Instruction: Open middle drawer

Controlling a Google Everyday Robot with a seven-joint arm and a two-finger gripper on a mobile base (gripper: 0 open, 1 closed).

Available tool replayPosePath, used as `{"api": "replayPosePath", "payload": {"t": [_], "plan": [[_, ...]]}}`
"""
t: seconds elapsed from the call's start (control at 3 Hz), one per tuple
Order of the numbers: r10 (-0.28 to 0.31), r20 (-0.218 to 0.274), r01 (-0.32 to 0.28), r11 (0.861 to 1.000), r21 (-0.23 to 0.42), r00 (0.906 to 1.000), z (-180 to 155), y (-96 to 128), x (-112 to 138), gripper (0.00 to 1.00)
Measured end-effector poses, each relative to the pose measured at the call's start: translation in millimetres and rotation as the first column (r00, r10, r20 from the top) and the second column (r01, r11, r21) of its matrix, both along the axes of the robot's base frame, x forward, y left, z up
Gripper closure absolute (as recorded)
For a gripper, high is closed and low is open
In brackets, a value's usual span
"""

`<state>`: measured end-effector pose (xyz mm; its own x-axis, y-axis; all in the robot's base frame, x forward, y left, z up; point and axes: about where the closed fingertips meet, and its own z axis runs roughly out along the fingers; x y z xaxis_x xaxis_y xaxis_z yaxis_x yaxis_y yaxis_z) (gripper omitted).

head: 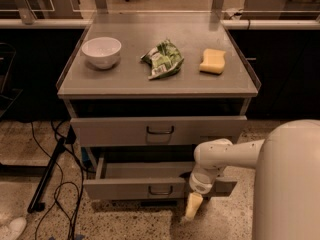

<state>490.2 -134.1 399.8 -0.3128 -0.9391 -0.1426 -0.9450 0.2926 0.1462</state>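
The middle drawer [130, 188] is the lower of the two grey fronts in view. It stands pulled out from the cabinet, its shallow grey tray [145, 170] shows, and its small dark loop handle [161, 190] is at the centre. My gripper [193, 207] hangs from the white arm [220, 156] just in front of the drawer front's right part, right of the handle, pointing down at the floor. The top drawer [115, 131] above is pushed in further. The lowest drawer is hidden.
On the cabinet top [125, 86] are a white bowl [101, 51], a green crumpled bag [163, 59] and a yellow sponge [213, 61]. Black cables [60, 194] and a stand leg lie on the floor at left. My white body [290, 184] fills the lower right.
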Motion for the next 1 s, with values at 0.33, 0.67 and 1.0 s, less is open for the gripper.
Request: {"api": "replayPosePath", "payload": {"t": [0.33,0.67,1.0], "plan": [[-0.010,-0.012,0.010,1.000,0.014,0.9999,0.1,-6.2,-11.2,0.00],[-0.029,-0.030,0.030,0.998,0.054,0.9991,11.0,-21.2,-42.4,0.00],[-0.096,-0.063,0.102,0.990,0.098,0.9934,44.8,-77.8,-113.9,0.00]]}}
